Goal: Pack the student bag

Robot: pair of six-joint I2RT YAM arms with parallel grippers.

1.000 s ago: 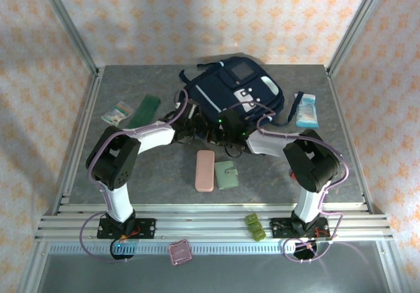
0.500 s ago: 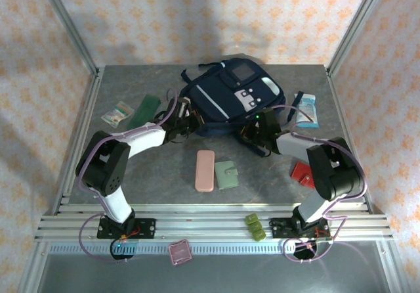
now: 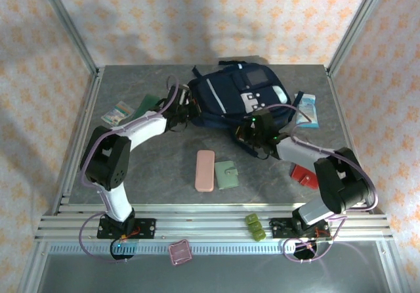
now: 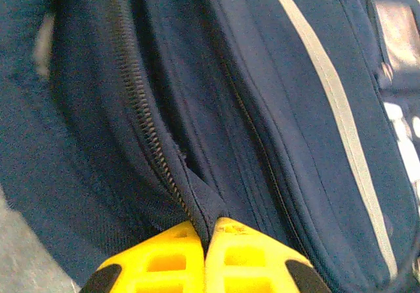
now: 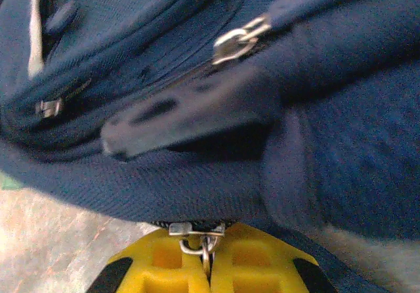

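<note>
1. Left wrist view: the left gripper (image 4: 207,230) pinches a fold of the bag (image 4: 275,109) by its zip (image 4: 141,109).
2. The right gripper (image 5: 210,253) pinches a zip pull (image 5: 191,230).
3. The bag, at the table's (image 3: 164,175) back, looks soft and floppy; hold cloth edges.

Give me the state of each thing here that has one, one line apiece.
student bag: lying flat, front up, gripped by both claws.
left claw: shut on the student bag's fabric beside a zip.
right claw: shut on a metal zip pull.
green wallet: closed, lying flat.
pink case: closed, lying flat.
</note>
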